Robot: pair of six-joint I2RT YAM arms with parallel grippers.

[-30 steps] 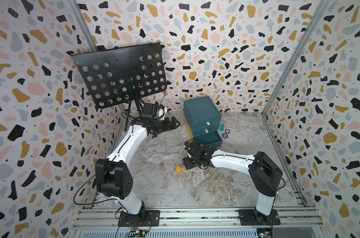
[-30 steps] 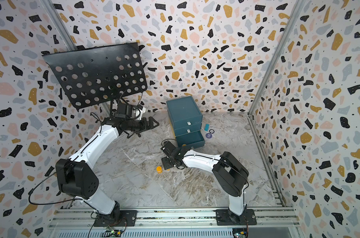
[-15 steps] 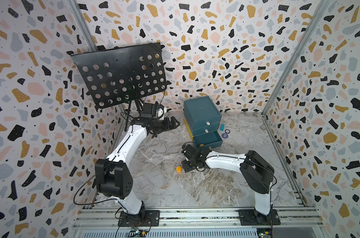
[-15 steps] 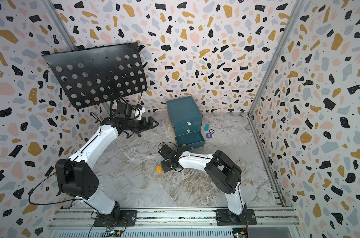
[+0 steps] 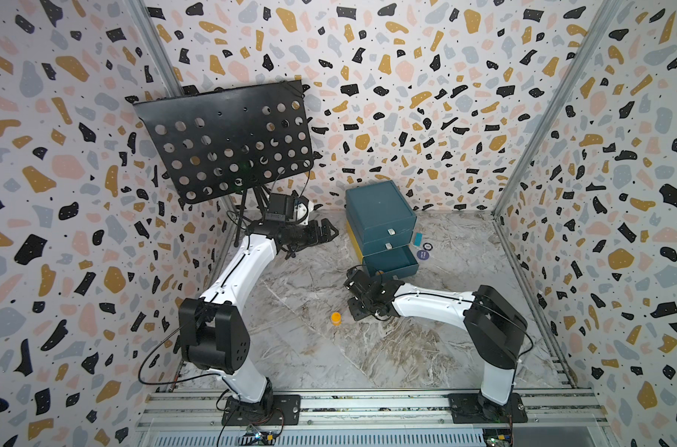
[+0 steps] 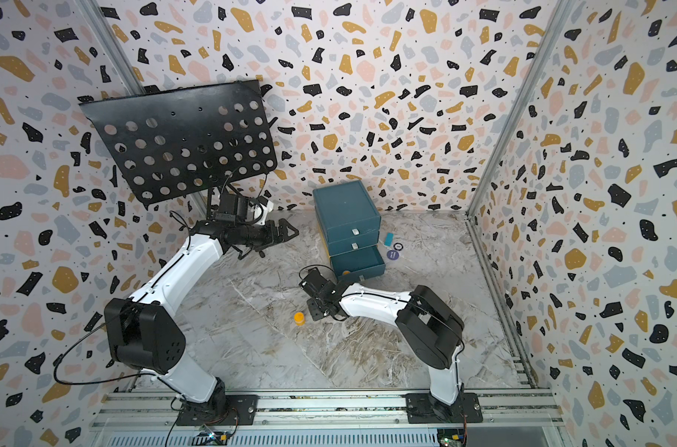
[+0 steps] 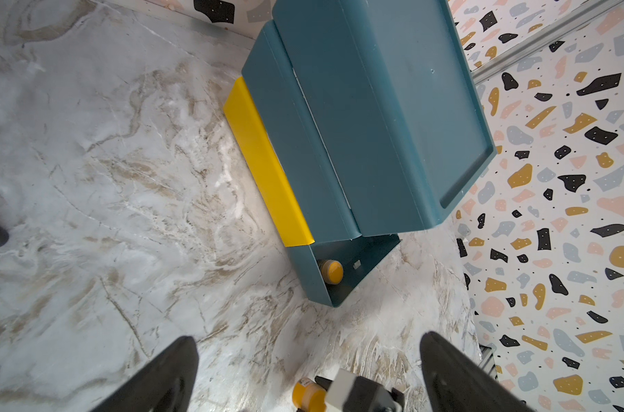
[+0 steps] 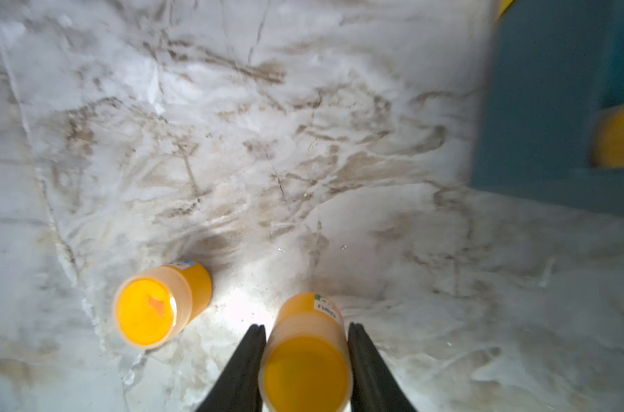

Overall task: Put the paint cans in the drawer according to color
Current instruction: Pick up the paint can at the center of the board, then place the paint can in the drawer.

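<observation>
Marble top [image 8: 303, 142]: can [image 8: 305, 371] within right gripper [image 8: 307, 325]

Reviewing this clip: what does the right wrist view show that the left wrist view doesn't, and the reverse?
Right wrist only: the right gripper up close, jaws against the sides of a jar, with a second jar loose beside it. Left wrist only: the whole drawer chest, its yellow side panel and the open left gripper. Both: the open bottom drawer holding another jar, and the marble floor.
</observation>
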